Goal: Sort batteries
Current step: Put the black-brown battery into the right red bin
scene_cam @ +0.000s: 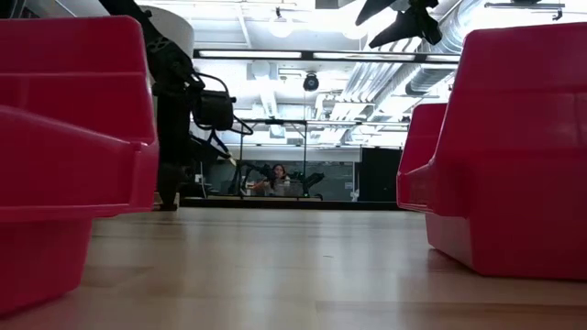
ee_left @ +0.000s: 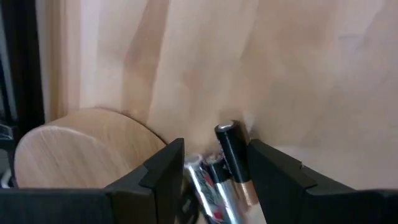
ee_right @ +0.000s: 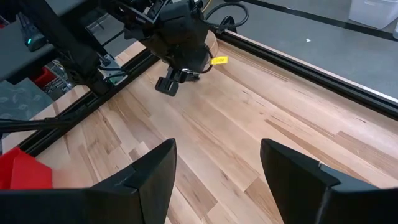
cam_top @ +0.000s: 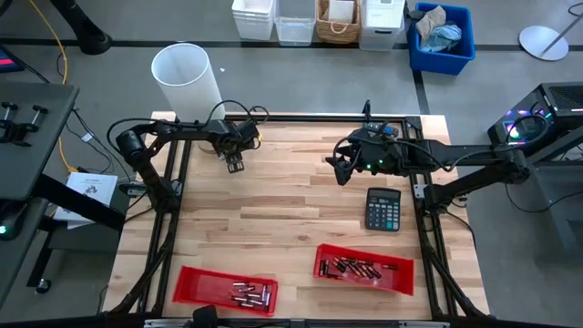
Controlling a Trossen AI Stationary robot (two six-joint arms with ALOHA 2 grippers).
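Note:
My left gripper hangs over the table's far left part, part open around three batteries: a black one with a copper-coloured end, a black-and-silver one and a silvery one. The right wrist view also shows that gripper. Several more batteries lie in the left red tray and in the right red tray near the front edge. My right gripper hovers open high above the table's far right part, with nothing between its fingers. My left gripper has the three batteries side by side between its two fingers. The fingers point steeply down and lie along the batteries. The black battery's end sticks out past the fingertips toward the tabletop. Whether it touches the wood, I cannot tell.
A black calculator lies right of centre. A round wooden disc sits close beside my left gripper. A white bucket stands beyond the far edge. Black frame rails border the table; bare wood lies in the middle.

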